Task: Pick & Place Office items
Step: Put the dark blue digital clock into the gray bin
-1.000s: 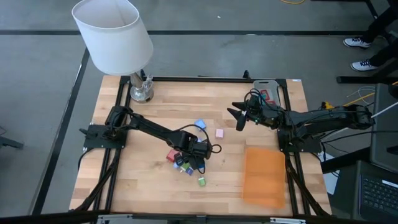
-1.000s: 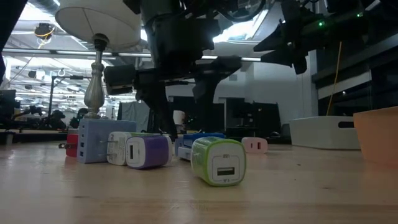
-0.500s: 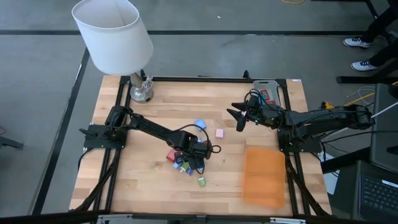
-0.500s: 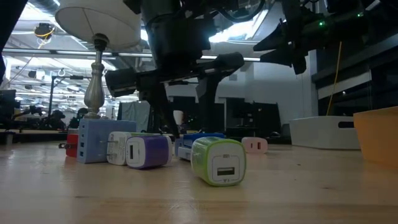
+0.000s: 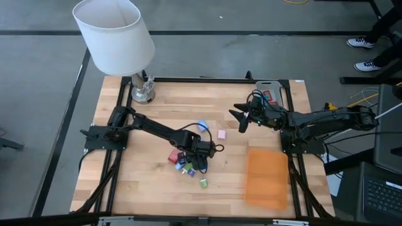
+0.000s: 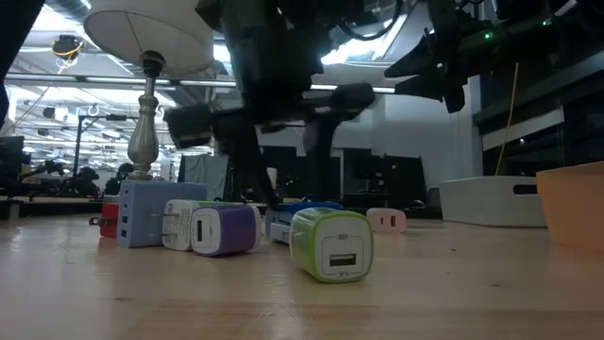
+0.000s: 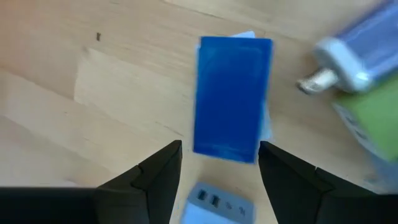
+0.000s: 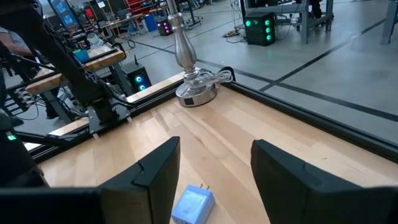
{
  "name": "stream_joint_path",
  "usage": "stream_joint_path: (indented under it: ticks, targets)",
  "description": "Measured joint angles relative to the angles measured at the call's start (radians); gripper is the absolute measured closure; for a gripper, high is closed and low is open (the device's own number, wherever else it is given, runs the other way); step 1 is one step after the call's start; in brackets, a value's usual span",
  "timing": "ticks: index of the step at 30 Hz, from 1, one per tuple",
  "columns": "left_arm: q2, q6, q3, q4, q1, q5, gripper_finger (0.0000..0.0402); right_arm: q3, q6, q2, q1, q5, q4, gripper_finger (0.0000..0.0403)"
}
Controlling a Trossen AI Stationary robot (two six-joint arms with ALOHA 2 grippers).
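The surface (image 5: 157, 107) was a pale wooden butcher-block top framed by black rails, standing on a grey floor. At its far left corner stood a lamp (image 5: 114, 34) with a white shade on a silvery base. An orange bin stood near the right front edge, and a grey tray (image 5: 270, 91) sat at the far right corner. The low view looked level across the wood into a workshop with ceiling lights and dark equipment, which the high view did not show; a person's shoes (image 5: 365, 43) showed at the top right of the high view.

The left tool (image 5: 201, 150) hung over the cluster of office items (image 5: 187, 164) near the middle of the surface. Its wrist view showed what the others could not: both dark fingers (image 7: 155, 177) spread apart, released, with a deep blue rectangular piece (image 7: 232, 98) lying flat on the wood between and beyond them, untouched. A pale blue block with ports lay beside it.

From the low view the items read as small plug-in chargers: a red one, a light blue block, a white and purple one (image 6: 225, 229), a green one (image 6: 331, 244) nearest the camera with a port in its face, and a pink one (image 6: 387, 221) farther back.

The right tool (image 5: 240, 117) hovered above the surface right of centre, well apart from the cluster, its fingers (image 8: 155, 171) spread and empty
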Motion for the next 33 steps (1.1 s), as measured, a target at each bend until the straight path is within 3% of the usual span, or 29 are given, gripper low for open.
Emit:
stream_joint_path:
  ticks: [10,26,33]
  targets:
    - [0.075,-0.002,0.032,-0.018,0.001,-0.008,0.0195,0.0,-0.003,0.0,0.0,-0.002,0.008,0.0207]
    - [0.077,-0.103,0.142,-0.164,-0.007,0.042,0.0194,0.0,-0.023,0.0,0.0,-0.013,0.007,0.0207]
    - [0.078,-0.144,0.142,-0.244,0.011,-0.056,0.0194,0.0,-0.021,0.0,0.0,-0.022,0.007,0.0207]
